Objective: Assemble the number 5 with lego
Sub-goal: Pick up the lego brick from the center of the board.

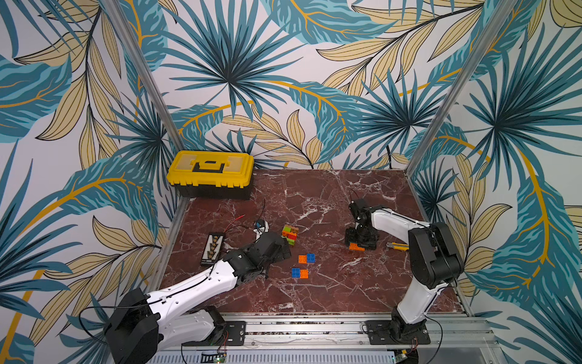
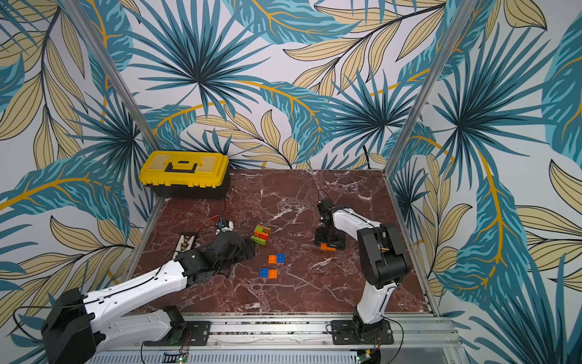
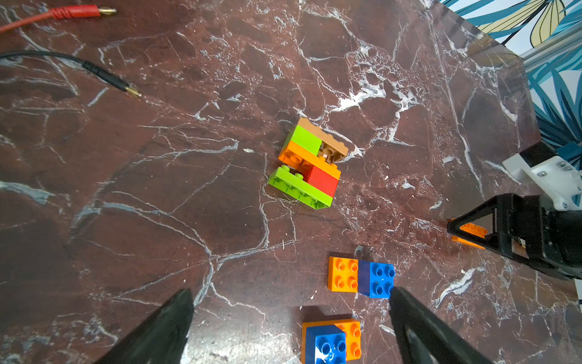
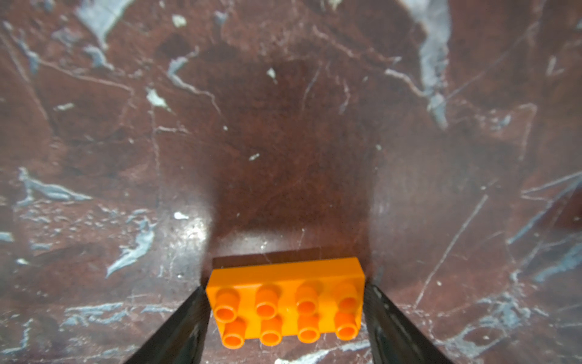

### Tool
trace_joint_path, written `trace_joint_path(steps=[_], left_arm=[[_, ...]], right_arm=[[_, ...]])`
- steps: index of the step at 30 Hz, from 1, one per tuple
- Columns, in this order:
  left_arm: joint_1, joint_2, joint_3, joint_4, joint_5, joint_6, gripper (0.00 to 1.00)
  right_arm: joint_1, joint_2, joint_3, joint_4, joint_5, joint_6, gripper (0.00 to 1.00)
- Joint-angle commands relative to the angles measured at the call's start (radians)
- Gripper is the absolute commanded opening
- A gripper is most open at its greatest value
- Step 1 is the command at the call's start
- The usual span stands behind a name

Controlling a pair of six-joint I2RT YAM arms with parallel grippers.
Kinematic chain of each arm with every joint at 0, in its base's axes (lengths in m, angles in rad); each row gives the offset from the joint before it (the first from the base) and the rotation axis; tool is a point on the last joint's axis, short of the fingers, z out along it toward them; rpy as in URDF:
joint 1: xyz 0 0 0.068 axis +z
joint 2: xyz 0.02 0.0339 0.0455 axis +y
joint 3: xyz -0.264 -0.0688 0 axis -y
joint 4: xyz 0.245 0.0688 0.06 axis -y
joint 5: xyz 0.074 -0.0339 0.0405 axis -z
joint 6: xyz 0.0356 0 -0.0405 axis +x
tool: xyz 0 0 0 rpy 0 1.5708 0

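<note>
A joined cluster of green, orange, red and tan lego (image 1: 290, 234) (image 3: 310, 164) lies mid-table. Nearer the front sit two orange-and-blue pairs, one (image 1: 306, 258) (image 3: 360, 277) behind the other (image 1: 299, 273) (image 3: 330, 342). My left gripper (image 1: 285, 250) (image 3: 291, 296) is well above the table just left of them, open wide with nothing between its fingers. My right gripper (image 1: 360, 244) (image 4: 285, 287) points down at the right. An oblong orange brick (image 1: 356, 247) (image 4: 285, 296) rests studs-up on the table between its fingers. The jaws stand close at both ends of the brick, slightly apart from it.
A yellow toolbox (image 1: 211, 173) stands at the back left. A black strip with yellow marks (image 1: 212, 249) lies by the left arm. Red (image 3: 78, 12) and black (image 3: 104, 75) leads trail nearby. A yellow utility knife (image 1: 397, 246) lies right of the right gripper.
</note>
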Motion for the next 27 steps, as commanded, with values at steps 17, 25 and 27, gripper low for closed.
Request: trace_joint_path(steps=[17, 25, 27], left_arm=[[0.004, 0.007, 0.024, -0.009, 0.009, 0.006, 1.00], [0.004, 0.010, 0.023, -0.008, 0.007, 0.007, 1.00], [0.004, 0.015, 0.024, -0.009, 0.007, 0.005, 1.00]], right_arm=[[-0.005, 0.034, 0.009, -0.023, 0.014, -0.058, 0.69], [0.001, -0.066, -0.007, -0.042, -0.034, -0.034, 0.64], [0.010, -0.104, -0.017, -0.050, -0.037, -0.016, 0.64]])
